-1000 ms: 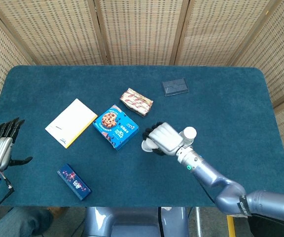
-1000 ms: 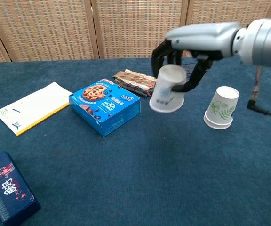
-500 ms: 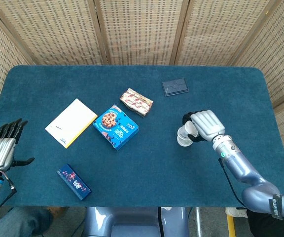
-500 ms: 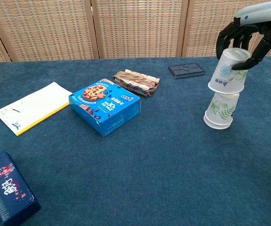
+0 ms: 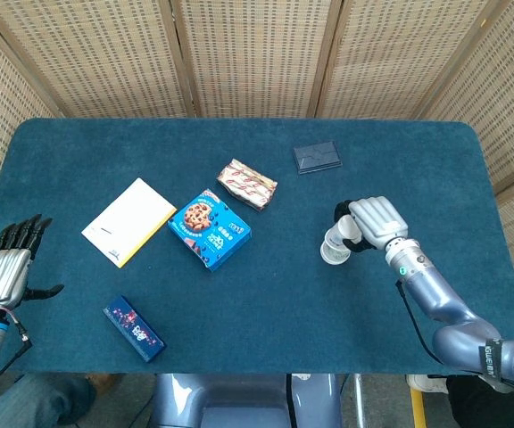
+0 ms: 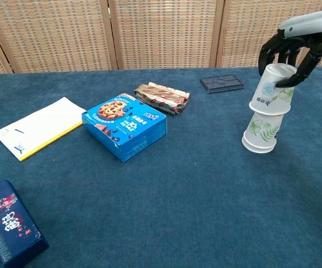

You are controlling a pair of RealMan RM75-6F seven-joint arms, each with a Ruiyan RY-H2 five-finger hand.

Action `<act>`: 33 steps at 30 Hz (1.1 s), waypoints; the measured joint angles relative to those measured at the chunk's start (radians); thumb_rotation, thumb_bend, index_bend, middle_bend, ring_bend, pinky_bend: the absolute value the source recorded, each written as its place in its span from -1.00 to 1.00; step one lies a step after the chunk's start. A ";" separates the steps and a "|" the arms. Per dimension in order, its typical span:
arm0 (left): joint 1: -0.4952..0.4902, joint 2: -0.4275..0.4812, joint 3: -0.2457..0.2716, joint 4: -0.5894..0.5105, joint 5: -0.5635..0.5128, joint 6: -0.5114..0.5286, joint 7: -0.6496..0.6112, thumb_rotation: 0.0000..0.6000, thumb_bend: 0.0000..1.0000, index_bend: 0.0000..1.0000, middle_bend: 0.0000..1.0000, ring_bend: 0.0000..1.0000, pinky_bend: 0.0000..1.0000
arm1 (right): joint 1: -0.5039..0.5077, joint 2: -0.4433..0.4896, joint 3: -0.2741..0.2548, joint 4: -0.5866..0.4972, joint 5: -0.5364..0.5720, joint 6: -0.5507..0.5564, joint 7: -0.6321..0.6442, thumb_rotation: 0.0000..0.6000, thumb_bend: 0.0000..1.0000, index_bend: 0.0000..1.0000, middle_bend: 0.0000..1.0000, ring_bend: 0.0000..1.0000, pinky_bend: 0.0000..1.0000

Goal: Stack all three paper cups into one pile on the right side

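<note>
1. Over on the desk's right side, the right robot hand (image 6: pixel 293 46) has carried its upside-down paper cup (image 6: pixel 272 90) across from beside the cookie box (image 6: pixel 125 126) in one second, fingers (image 6: pixel 276 47) curled over the cup's base and gripping it.
2. Half a second ago that cup hung tilted just above the standing cup; now it has dropped lower and its rim sits down over the top of the lower paper cup (image 6: pixel 260 135), still leaning slightly.
3. From the head view, the held cup (image 5: pixel 336 242) pokes out to the left of the right robot hand (image 5: pixel 373 224), with the lower one showing below it.
4. Only two cups show in these views.
5. Far out at the desk's left edge, the left robot hand (image 5: pixel 5 267) hovers with its fingers spread, holding nothing, barely shifted since before.
6. Unmoved across the blue desk (image 6: pixel 178 212): the cookie box, the striped snack packet (image 6: pixel 162 97), the black case (image 6: pixel 222 84), the notepad (image 6: pixel 37 127) and the dark blue box (image 6: pixel 9 228).
</note>
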 measured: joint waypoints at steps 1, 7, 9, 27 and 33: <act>0.000 0.000 0.000 0.000 0.000 0.000 0.000 1.00 -1.00 -1.00 -1.00 -1.00 -1.00 | 0.003 -0.002 -0.002 0.002 0.005 -0.002 0.000 1.00 0.18 -0.07 -0.05 -0.11 -0.16; 0.001 0.001 -0.002 -0.001 0.002 -0.003 -0.004 1.00 -1.00 -1.00 -1.00 -1.00 -1.00 | 0.015 -0.008 -0.016 0.010 0.022 -0.012 -0.004 1.00 -0.51 -0.44 -0.43 -0.47 -0.37; 0.002 0.002 -0.002 -0.001 0.004 -0.003 -0.006 1.00 -1.00 -1.00 -1.00 -1.00 -1.00 | 0.019 -0.005 -0.022 0.009 0.029 -0.026 -0.005 1.00 -0.95 -0.76 -0.79 -0.77 -0.75; 0.030 -0.001 0.012 0.013 0.083 0.045 -0.040 1.00 -1.00 -1.00 -1.00 -1.00 -1.00 | -0.092 0.042 -0.082 -0.036 -0.200 0.150 0.044 1.00 -1.00 -0.99 -1.00 -1.00 -1.00; 0.095 -0.033 0.046 0.085 0.206 0.161 -0.116 1.00 -1.00 -1.00 -1.00 -1.00 -1.00 | -0.268 0.056 -0.145 -0.021 -0.471 0.428 0.123 1.00 -1.00 -1.00 -1.00 -1.00 -1.00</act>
